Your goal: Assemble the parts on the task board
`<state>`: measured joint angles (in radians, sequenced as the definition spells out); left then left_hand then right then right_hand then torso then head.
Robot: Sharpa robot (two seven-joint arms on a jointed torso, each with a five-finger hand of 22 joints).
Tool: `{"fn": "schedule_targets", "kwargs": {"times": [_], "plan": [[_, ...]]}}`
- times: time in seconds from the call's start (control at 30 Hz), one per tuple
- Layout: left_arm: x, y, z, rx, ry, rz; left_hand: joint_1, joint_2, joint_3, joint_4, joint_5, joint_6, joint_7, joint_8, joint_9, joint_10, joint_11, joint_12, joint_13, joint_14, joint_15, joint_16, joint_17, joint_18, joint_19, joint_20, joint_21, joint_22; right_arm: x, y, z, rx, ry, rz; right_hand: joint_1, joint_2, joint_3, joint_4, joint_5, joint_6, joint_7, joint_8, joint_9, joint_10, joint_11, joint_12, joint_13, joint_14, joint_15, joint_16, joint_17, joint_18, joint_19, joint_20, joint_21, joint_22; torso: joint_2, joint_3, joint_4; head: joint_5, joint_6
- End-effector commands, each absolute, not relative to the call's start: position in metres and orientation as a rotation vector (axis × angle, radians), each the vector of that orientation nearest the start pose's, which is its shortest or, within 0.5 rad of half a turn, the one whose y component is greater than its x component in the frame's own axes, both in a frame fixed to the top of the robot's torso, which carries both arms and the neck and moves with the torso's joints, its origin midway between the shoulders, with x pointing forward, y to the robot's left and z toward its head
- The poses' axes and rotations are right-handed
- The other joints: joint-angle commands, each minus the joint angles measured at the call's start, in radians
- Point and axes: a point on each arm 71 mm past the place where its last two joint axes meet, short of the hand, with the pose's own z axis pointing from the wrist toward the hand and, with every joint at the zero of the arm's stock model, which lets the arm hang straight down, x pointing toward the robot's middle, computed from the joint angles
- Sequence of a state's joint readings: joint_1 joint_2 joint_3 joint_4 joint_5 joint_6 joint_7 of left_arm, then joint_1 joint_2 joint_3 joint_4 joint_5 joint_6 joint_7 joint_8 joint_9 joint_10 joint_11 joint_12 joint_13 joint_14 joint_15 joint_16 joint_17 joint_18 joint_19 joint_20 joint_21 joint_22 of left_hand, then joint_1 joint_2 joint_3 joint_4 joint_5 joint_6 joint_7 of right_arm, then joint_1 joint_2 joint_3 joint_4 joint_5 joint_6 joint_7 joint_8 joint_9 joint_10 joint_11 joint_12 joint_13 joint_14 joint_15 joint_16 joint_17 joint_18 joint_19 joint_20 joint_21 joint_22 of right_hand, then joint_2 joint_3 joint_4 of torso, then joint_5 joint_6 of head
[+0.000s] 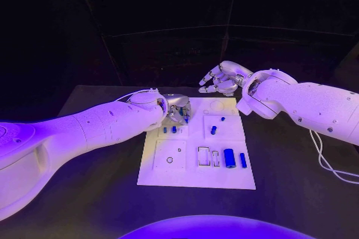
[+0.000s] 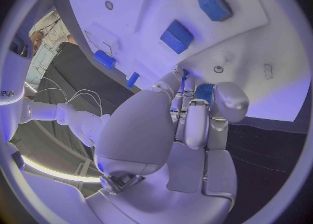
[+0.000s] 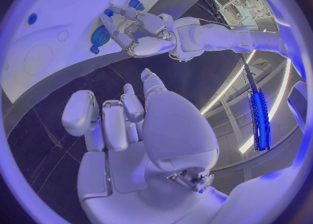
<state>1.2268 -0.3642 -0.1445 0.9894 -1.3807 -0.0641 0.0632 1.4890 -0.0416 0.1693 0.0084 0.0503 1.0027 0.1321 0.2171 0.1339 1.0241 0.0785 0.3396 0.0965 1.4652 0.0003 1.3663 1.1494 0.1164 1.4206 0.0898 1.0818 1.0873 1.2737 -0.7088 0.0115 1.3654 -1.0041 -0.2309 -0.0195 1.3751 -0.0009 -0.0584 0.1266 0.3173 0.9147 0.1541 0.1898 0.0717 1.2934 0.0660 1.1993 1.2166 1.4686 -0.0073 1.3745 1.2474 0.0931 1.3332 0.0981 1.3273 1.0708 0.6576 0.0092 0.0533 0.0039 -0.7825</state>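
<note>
Left robot hand [image 1: 175, 107] low over far-left part of white board [image 1: 168, 174], fingers curled round small blue part [image 2: 204, 91], held at fingertips. Holes and slots of board lie directly under and just near of it, so left is the working hand.

Right robot hand [image 1: 219, 79] hangs beyond far edge of board above dark surface [image 1: 291, 197], fingers loosely spread, holding nothing.

Two blue cylinders [image 1: 235, 159] lie near-right on board, long axes near-to-far.
</note>
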Motion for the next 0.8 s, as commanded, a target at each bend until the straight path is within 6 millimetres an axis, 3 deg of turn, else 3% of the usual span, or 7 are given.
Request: {"fn": "schedule_targets", "kwargs": {"times": [0.03,0.43,0.8], "plan": [[0.544,0.091,-0.246,0.370,1.953,-0.677,-0.006,0.002,0.012,-0.001,0.002,0.007,0.000,-0.008,-0.003,0.010,-0.002,-0.007,-0.004,0.007,-0.009,0.003,-0.003,-0.010,0.009,0.001,0.007,0.007,0.530,-0.175,-0.143,0.183,1.711,0.942,0.004,0.009,0.000,0.006,-0.004,-0.005,-0.001,0.006,0.000,-0.005,-0.001,-0.002,-0.001,0.028,-0.004,-0.002,0.000,0.005,-0.004,-0.001,-0.006,-0.001,0.000,0.0002,0.0001,0.000,0.000],[0.545,0.092,-0.246,0.364,1.914,-0.672,0.029,0.035,0.113,-0.045,0.001,0.061,-0.001,-0.001,-0.006,0.073,-0.013,-0.008,-0.007,0.009,-0.017,0.012,-0.002,-0.016,0.012,-0.005,0.051,0.054,0.530,-0.175,-0.143,0.183,1.709,0.943,0.006,0.010,0.000,0.006,-0.003,-0.006,-0.001,0.007,0.000,-0.004,-0.001,-0.001,0.000,0.029,-0.004,-0.002,0.001,0.005,-0.004,-0.001,-0.006,0.000,0.000,-0.0002,0.0002,-0.003,0.003],[0.542,0.099,-0.236,0.322,1.823,-0.739,-0.018,0.015,0.178,-0.070,0.001,0.100,-0.005,-0.005,-0.008,0.115,-0.021,-0.027,-0.005,0.012,-0.023,0.016,-0.010,-0.021,0.015,-0.011,0.081,0.088,0.530,-0.176,-0.142,0.183,1.709,0.943,0.006,0.010,0.000,0.006,-0.003,-0.006,-0.001,0.007,0.000,-0.004,-0.001,-0.001,0.000,0.029,-0.004,-0.002,0.001,0.005,-0.004,-0.001,-0.006,0.000,0.000,-0.0005,0.0030,-0.005,0.005]]}}
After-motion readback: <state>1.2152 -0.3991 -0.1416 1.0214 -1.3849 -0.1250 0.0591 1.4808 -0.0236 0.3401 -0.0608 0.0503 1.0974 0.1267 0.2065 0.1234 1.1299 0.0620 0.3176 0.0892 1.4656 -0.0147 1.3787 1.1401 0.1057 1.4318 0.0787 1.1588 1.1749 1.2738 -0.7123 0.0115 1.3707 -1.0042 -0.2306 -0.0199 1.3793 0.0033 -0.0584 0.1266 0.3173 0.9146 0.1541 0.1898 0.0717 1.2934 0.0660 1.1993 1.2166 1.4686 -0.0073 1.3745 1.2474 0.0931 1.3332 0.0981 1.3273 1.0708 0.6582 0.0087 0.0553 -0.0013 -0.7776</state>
